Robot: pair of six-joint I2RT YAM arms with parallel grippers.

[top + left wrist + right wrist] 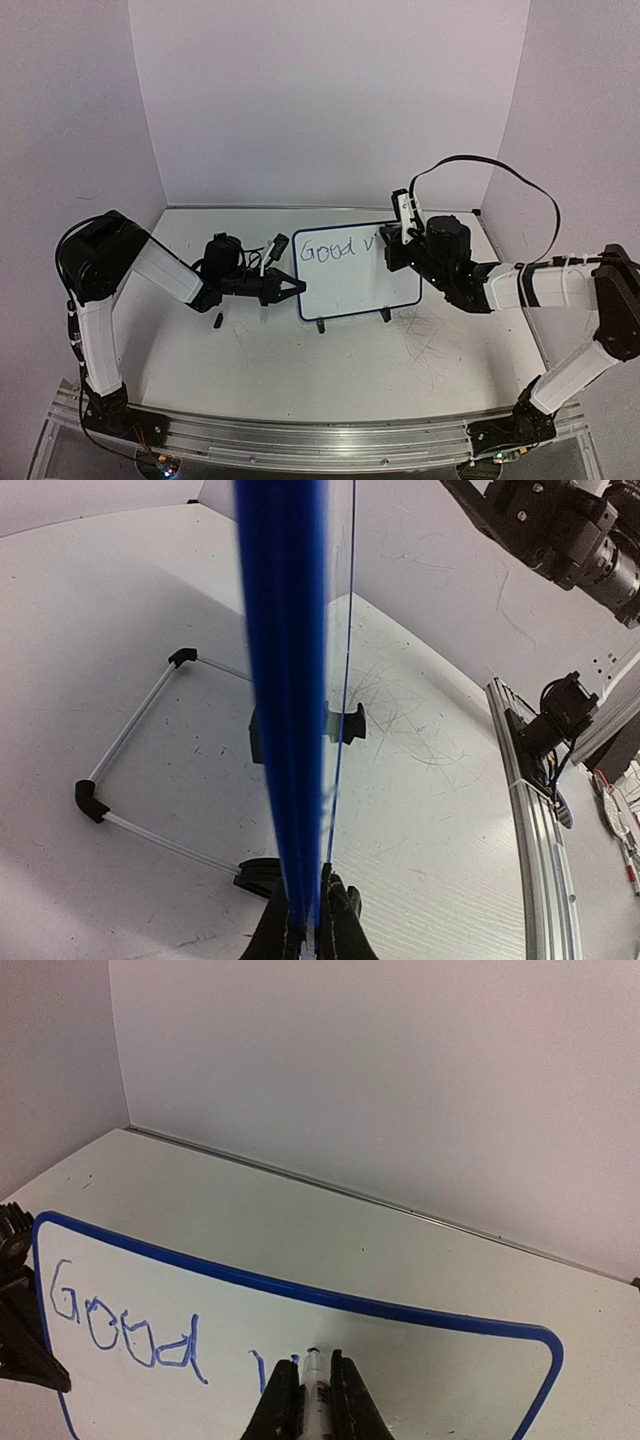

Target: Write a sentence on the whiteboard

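Looking down on a pale grey-white bench (300,370), matte, scuffed, criss-crossed w/ fine dark scratches, esp. front right. Boxed in on three sides by plain flat walls (330,100), faint lilac, no texture to speak of. Ribbed aluminium rail (300,440) along the near edge, under both arm bases. Over to the whiteboard (355,285): standing near upright mid-bench, a bit back of centre, a glossy white rectangle w/ thin blue frame and rounded corners, propped on two small black feet (320,325). Seeing the sentence (130,1330) in the board's top left, thin blue marker strokes, reads "Good" plus a first stroke or two of the next word, right at the pen tip. Left claw (292,288), black w/ pointed fingers, clamped on the board's left edge. From the left wrist cam, pinching the blue frame edge-on, one finger (345,920) each side. Right claw (312,1360) closed round a marker (317,1385), slim white barrel w/ dark print, tip touching the board surface just right of "Good". Spotting a small black cap-like piece (216,321) lying loose on the bench just in front of the left arm's wrist; can't tell exactly what. Also, via left wrist cam, thin pale rods (137,723) joined by black corner bits, flat on the bench close by the board.
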